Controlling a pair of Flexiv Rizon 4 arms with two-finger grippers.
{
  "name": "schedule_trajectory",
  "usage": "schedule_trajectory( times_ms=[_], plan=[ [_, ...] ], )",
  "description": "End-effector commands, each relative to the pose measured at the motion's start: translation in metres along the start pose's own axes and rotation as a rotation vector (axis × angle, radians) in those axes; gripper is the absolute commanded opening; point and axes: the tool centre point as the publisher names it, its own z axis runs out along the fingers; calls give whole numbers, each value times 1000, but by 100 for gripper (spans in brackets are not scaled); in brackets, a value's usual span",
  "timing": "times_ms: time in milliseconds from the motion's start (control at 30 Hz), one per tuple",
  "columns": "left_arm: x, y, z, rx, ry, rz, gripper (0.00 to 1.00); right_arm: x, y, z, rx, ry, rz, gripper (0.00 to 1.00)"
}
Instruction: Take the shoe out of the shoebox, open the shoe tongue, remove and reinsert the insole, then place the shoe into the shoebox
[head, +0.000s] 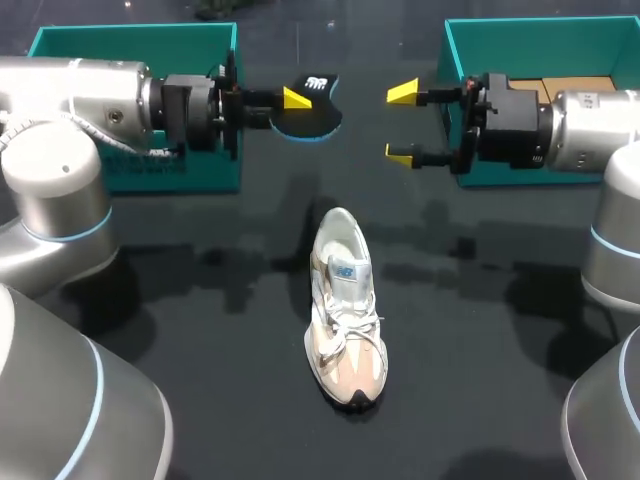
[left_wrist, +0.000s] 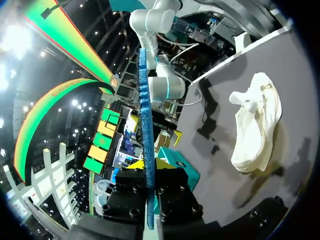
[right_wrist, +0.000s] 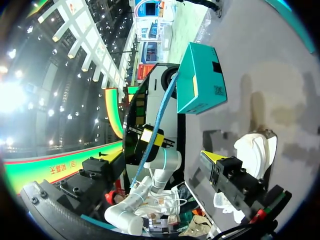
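Note:
A white and beige sneaker (head: 346, 310) lies on the black table, toe toward the front edge; both wrist views show it too (left_wrist: 255, 127) (right_wrist: 255, 150). Above the table's far middle, my left gripper (head: 290, 100) is shut on the black insole (head: 315, 105) with its blue edge. In the left wrist view the insole (left_wrist: 146, 115) stands edge-on between the yellow tips (left_wrist: 148, 167). My right gripper (head: 403, 123) faces it from the right, open and empty, a short gap away. Its wrist view (right_wrist: 162, 157) shows the insole (right_wrist: 157, 117) ahead of it.
A teal box (head: 140, 100) (right_wrist: 200, 80) stands at the back left behind my left arm. A second teal box (head: 540, 45) with brown cardboard inside stands at the back right behind my right arm. Bare black table surrounds the sneaker.

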Motion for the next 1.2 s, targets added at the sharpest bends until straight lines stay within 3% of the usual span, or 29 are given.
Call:
schedule_trajectory(
  times_ms=[33,433,667,867,967,1167,1200],
  plan=[
    [7,-2,7,-16,-37,100,0,-5,0,10,10,26,-1,100],
    [4,0,10,-9,-62,127,0,-9,-2,14,40,45,47,100],
    [6,11,19,-93,-54,281,0,-1,-4,23,44,-16,-1,100],
    [8,15,27,-102,-37,331,0,-3,-9,34,74,-35,-26,100],
    [8,18,30,-101,-33,326,0,-3,-11,37,86,-42,-45,65],
    [11,19,35,-92,-18,320,0,-7,-14,44,113,-30,-79,51],
    [11,19,36,-90,-16,321,0,-7,-14,44,115,-27,-79,52]
  ],
)
